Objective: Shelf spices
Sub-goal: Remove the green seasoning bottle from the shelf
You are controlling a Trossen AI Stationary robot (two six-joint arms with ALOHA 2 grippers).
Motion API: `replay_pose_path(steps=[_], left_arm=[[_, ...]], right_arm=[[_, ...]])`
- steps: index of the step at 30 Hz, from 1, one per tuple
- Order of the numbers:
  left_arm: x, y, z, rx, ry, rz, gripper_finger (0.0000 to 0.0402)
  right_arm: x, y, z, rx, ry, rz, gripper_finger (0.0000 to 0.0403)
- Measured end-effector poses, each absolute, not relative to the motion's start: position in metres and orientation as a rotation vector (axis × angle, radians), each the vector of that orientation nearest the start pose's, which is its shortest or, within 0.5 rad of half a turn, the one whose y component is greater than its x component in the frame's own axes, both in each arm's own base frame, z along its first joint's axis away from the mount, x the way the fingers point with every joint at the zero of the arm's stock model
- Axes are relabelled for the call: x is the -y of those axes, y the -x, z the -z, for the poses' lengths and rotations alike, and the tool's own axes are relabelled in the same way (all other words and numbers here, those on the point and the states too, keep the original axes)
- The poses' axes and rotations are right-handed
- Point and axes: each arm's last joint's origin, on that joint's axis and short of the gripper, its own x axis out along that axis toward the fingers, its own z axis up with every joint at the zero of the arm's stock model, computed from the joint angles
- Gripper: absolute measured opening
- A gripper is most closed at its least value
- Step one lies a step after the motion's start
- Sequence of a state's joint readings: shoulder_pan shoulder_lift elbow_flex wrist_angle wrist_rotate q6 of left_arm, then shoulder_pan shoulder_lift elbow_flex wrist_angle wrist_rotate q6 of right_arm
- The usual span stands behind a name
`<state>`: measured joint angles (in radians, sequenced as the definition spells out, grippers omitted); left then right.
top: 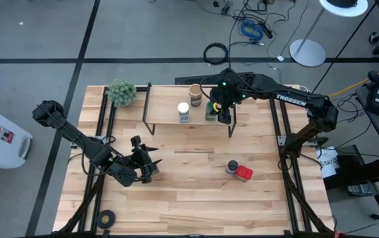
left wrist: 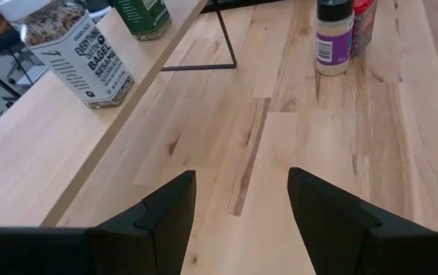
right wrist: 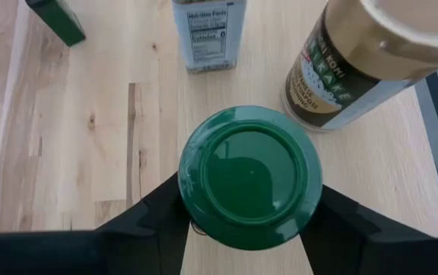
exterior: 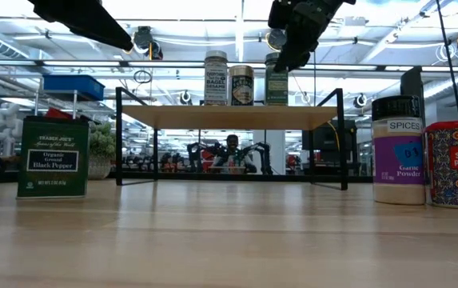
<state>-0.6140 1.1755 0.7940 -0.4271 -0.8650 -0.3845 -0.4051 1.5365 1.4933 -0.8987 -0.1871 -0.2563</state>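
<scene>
Roughly halfway: on the light wooden shelf (top: 176,116) at twelve o'clock, three jars, right pincer (top: 223,116) clasping the green-lidded jar (right wrist: 249,177); on the worktop (top: 196,185), black-pepper tin (exterior: 52,156), garlic-powder jar (exterior: 398,150), red tin (exterior: 455,163); left pincer (left wrist: 241,210) half-open, empty.

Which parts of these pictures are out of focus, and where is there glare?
Low view: the near tabletop is soft, while the shelf and its jars look sharp; bright ceiling lights glare behind. Right wrist view: the tan jar blurs at its near top, and the green lid shows a mild sheen. High view: even light, faint shadows.
</scene>
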Motion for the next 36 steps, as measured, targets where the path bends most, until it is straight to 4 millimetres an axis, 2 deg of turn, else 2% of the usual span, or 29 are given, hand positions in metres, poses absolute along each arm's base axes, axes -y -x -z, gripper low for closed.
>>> replay_pose_path(steps=[5, 10, 19, 30, 36], left_arm=[[0.113, -0.199, -0.25, -0.517, -0.178, -0.368, 0.0218], [0.113, -0.204, -0.258, -0.417, -0.172, -0.434, 0.0218], [0.119, -0.214, -0.272, -0.31, -0.09, -0.352, 0.0222], [0.115, -0.22, -0.278, -0.254, -0.02, -0.359, 0.0324], [0.116, -0.222, -0.282, -0.228, 0.016, -0.322, 0.0345]], right_arm=[[0.111, -0.293, -0.342, -0.904, -0.034, 0.062, 0.0187], [0.098, -0.297, -0.347, -0.894, -0.042, 0.036, 0.019], [0.062, -0.311, -0.356, -0.808, -0.062, -0.134, 0.019], [0.014, -0.327, -0.367, -0.663, -0.035, -0.242, 0.019], [-0.016, -0.335, -0.369, -0.608, 0.007, -0.315, 0.019]])
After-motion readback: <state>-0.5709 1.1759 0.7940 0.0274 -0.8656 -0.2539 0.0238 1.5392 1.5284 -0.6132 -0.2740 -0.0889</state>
